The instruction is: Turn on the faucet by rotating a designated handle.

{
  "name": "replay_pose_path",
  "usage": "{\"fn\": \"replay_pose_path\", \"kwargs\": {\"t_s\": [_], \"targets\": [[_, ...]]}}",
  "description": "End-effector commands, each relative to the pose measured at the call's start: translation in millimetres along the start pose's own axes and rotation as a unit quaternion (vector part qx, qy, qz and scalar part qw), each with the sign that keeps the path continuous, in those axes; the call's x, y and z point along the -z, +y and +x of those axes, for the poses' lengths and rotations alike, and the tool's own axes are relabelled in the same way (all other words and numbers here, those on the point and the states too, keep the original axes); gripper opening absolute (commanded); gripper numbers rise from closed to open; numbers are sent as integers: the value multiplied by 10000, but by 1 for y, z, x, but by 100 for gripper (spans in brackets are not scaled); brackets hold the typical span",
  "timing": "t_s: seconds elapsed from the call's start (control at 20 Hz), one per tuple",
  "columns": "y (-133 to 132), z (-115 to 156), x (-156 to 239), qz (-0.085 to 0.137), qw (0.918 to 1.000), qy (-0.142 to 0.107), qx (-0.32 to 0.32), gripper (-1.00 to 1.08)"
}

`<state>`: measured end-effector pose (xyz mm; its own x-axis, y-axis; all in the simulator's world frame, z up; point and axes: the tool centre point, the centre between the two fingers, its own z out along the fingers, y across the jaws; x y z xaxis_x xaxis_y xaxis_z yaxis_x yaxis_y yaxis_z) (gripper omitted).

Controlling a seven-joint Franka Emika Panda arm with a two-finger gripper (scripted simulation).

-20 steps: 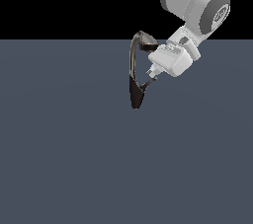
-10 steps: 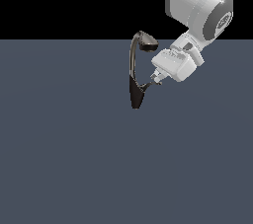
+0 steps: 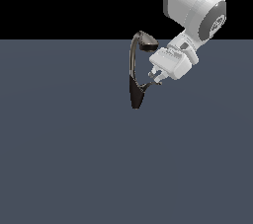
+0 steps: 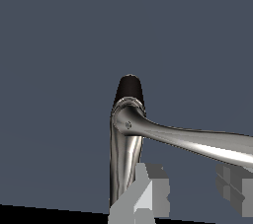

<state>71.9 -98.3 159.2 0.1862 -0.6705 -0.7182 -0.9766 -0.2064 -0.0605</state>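
Note:
The dark glossy faucet [image 3: 132,67] stands on the grey floor, with its wide head [image 3: 147,42] at the top and its tapered base [image 3: 136,98] below. The thin handle [image 3: 146,86] branches off low on the body toward the exterior view's right. My gripper [image 3: 155,77] hangs just above the handle's tip. In the wrist view the faucet's dark base [image 4: 129,90] points away and the handle [image 4: 197,143] runs sideways across the gap of my gripper [image 4: 190,194]. The fingers [image 4: 146,193] are apart and hold nothing; I cannot tell if one touches the handle.
The flat dark grey floor [image 3: 64,159] spreads around the faucet. My white arm [image 3: 195,13] reaches down from the upper part of the exterior view's right. Nothing else shows.
The arm's upper links have barely shifted sideways overall, and the hand has dropped slightly toward the handle's tip. The faucet's body shows no clear movement, but the handle has turned.

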Motion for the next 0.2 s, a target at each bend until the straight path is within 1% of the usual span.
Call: {"fn": "replay_pose_path", "kwargs": {"t_s": [0.0, 0.15], "targets": [[28, 61, -2, 6, 9991, 96, -413, -100], [28, 69, -2, 4, 9990, 97, -433, -100]]}}
